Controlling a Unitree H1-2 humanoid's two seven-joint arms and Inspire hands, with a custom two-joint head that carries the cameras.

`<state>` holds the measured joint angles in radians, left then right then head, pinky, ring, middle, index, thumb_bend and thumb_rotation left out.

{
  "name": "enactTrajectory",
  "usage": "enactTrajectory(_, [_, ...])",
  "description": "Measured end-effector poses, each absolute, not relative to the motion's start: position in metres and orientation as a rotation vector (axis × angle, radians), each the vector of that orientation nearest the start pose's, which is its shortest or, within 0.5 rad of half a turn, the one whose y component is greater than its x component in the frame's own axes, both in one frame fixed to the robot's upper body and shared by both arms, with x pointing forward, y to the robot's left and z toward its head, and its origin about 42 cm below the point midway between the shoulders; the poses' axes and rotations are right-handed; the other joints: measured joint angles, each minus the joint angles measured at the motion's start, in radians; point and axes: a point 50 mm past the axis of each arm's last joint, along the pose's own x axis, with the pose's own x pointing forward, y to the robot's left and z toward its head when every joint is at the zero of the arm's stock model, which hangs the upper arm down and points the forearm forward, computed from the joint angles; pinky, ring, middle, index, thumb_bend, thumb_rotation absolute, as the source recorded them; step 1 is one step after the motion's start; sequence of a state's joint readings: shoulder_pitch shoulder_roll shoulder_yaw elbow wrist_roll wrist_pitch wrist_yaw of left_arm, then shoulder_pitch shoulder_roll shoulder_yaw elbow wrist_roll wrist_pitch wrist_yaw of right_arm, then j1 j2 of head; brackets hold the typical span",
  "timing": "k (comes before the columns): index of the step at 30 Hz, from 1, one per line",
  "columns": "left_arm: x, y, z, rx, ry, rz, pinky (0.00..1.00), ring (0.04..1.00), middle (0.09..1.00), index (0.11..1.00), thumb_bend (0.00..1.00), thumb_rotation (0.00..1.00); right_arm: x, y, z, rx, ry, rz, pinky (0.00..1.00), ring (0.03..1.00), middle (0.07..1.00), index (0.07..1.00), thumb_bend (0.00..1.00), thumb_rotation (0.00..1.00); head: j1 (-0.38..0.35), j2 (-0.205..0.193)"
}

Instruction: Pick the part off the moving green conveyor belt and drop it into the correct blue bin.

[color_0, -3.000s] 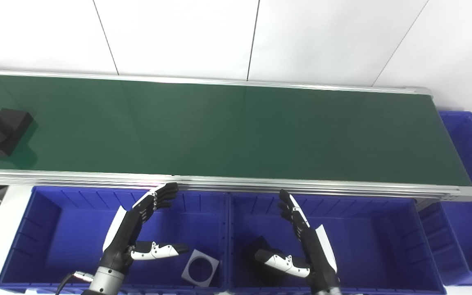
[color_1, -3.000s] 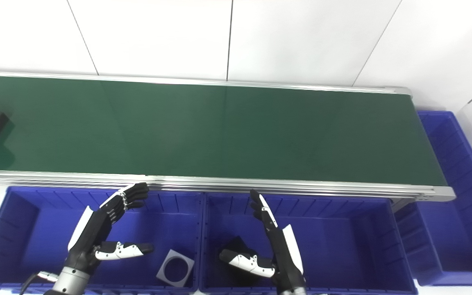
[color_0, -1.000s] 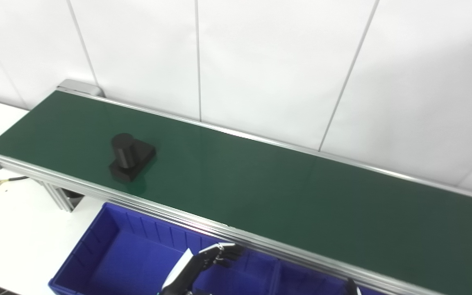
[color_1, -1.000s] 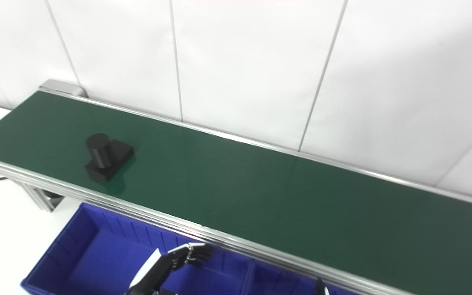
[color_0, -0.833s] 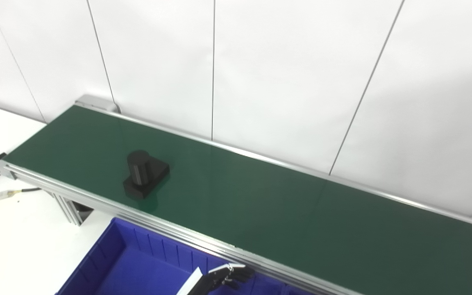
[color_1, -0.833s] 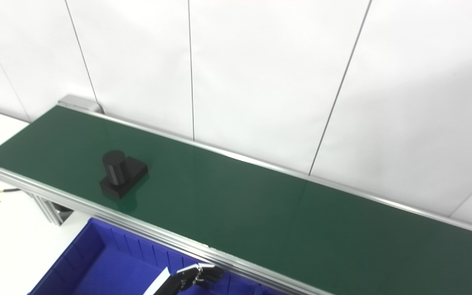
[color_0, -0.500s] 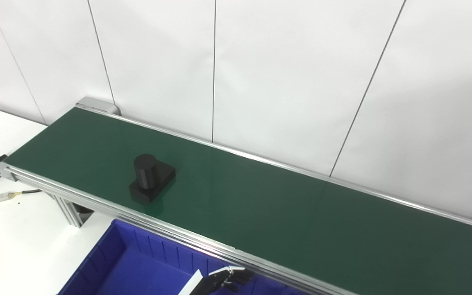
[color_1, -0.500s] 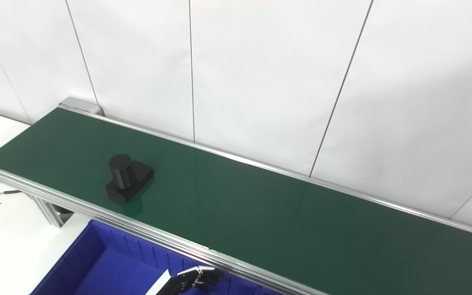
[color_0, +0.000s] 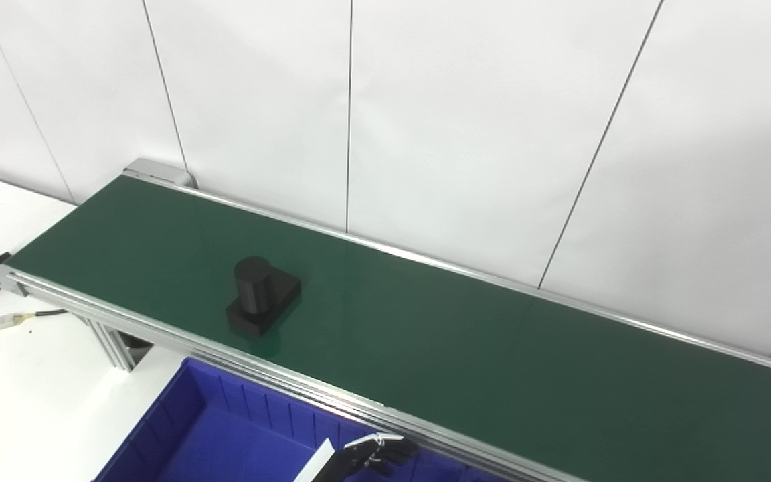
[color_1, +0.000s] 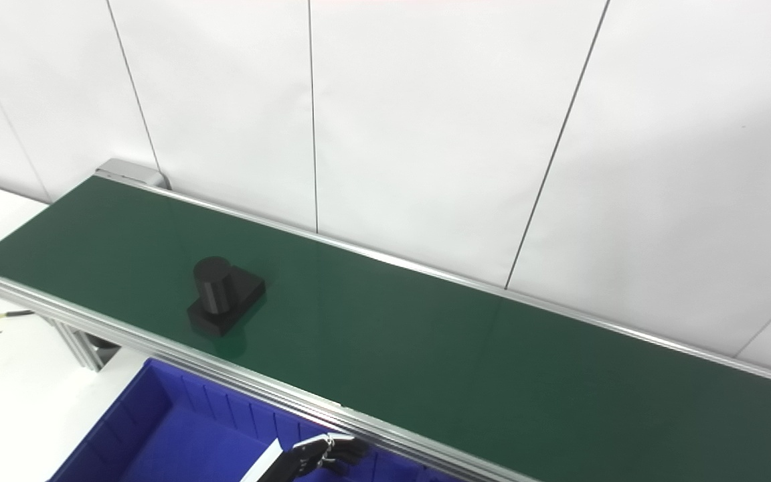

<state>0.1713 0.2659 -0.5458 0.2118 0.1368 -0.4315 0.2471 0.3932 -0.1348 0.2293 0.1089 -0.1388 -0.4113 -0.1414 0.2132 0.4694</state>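
On the left part of the green conveyor belt (color_0: 425, 335), nearer its near rail, stands the black part (color_0: 262, 294), a short cylinder upright on an oblong base. Near it, below the rail, lies the blue plastic bin (color_0: 225, 435). Only the curled fingertips of the left hand (color_0: 372, 455) show over the bin; whether it is apart or together I cannot tell. The right hand is not visible. I think a late reach could miss the part, or knock it over.
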Motion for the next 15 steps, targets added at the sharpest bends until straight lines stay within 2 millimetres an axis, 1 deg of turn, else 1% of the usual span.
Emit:
enactTrajectory(3, [0.171, 0.184, 0.011, 0.269, -0.038, -0.353, 0.68, 0.742, 0.765, 0.752, 1.00, 0.28, 0.122, -0.216, 0.014, -0.195, 0.071, 0.071, 0.97, 0.959, 0.964, 1.000, 0.80, 0.56, -0.003, 0.003])
enactTrajectory(4, [0.171, 0.184, 0.011, 0.269, -0.038, -0.353, 0.68, 0.744, 0.767, 0.754, 0.99, 0.27, 0.122, -0.216, 0.014, -0.194, 0.071, 0.068, 0.98, 0.961, 0.960, 1.000, 0.82, 0.57, -0.012, 0.011])
enactTrajectory(9, [0.171, 0.182, 0.010, 0.273, -0.036, -0.354, 0.68, 0.745, 0.768, 0.758, 0.99, 0.27, 0.120, -0.217, 0.018, -0.191, 0.061, 0.056, 0.98, 0.960, 0.957, 1.000, 0.79, 0.56, -0.014, 0.012])
enactTrajectory(11, [0.170, 0.180, 0.008, 0.277, -0.035, -0.361, 0.68, 0.740, 0.764, 0.752, 0.99, 0.27, 0.119, -0.218, 0.019, -0.192, 0.059, 0.053, 0.97, 0.943, 0.944, 0.988, 0.84, 0.57, -0.012, 0.012])
enactTrajectory(15, [0.170, 0.178, 0.007, 0.281, -0.036, -0.354, 0.67, 0.738, 0.763, 0.750, 0.99, 0.28, 0.118, -0.221, 0.030, -0.171, 0.027, 0.034, 0.93, 0.924, 0.931, 0.977, 0.85, 0.57, -0.014, 0.021])
